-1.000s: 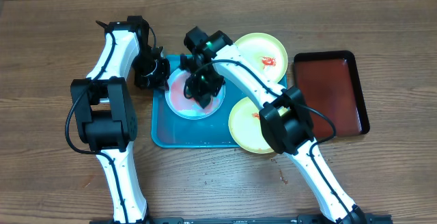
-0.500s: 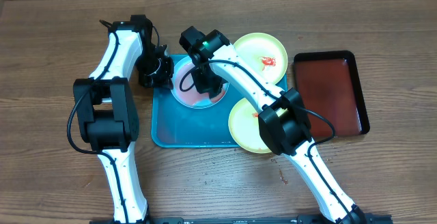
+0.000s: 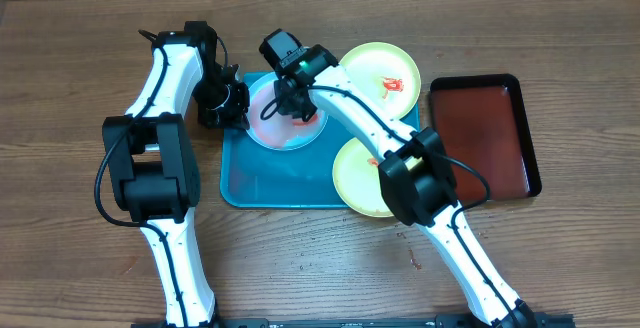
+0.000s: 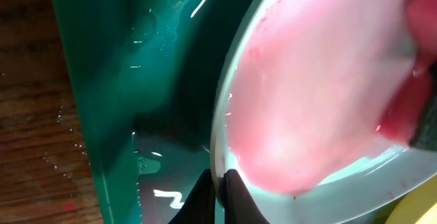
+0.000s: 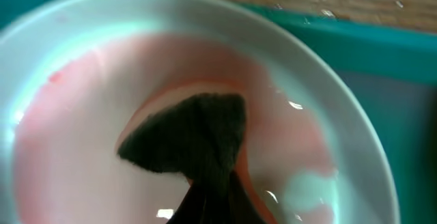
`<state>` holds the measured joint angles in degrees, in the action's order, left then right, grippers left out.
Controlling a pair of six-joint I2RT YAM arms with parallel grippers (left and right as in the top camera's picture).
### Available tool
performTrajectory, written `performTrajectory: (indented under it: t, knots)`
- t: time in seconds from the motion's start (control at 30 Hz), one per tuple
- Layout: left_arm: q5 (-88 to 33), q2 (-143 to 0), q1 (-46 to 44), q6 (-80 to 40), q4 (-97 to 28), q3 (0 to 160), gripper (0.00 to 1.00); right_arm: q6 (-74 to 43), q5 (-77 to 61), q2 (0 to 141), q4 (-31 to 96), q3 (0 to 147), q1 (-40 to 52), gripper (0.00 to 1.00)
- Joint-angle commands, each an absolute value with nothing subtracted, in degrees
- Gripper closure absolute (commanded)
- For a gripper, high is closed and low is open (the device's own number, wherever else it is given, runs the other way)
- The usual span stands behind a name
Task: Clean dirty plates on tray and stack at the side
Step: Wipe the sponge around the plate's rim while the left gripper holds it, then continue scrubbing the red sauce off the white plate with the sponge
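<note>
Left arm (image 3: 165, 78) and right arm (image 3: 360, 118) stretch toward the far edge of the tabletop (image 3: 80, 258). On the glossy turquoise tray (image 3: 250, 183) there, left fingers (image 4: 235, 197) pinch the rim of the round, pink-filmed pale-blue plate (image 3: 280, 136). The right fingers (image 5: 212, 207) clamp a dark wedge-shaped sponge (image 5: 191, 132) against it.

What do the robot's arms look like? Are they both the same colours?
Yes, they match. The left arm and right arm have smooth white tubes joined by chunky black blocks. A thin black cable loops off each. The left gripper and right gripper are black.
</note>
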<state>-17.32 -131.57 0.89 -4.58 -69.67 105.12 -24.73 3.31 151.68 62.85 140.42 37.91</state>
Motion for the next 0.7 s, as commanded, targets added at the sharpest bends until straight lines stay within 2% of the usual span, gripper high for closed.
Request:
performTrajectory:
  t: [0.0,0.3,0.53,0.67]
  knots:
    - [-17.4,-129.4,0.6,-4.3,-70.0,105.1,0.96,-19.8,-5.4,153.8,60.2,139.8,37.4,0.96]
    - [-17.4,-129.4,0.6,-4.3,-69.4,105.1,0.96,-5.9,-21.8,153.8,63.7,139.8,40.4,0.96]
    - [-17.4,-129.4,0.6,-4.3,-69.4,105.1,0.96,-5.4,-20.9,153.8,75.1,140.0,40.8,0.96]
    - [-17.4,-129.4,0.6,-4.3,-69.1,105.1,0.96,-7.7,-11.9,153.7,79.8,140.0,39.3,0.96]
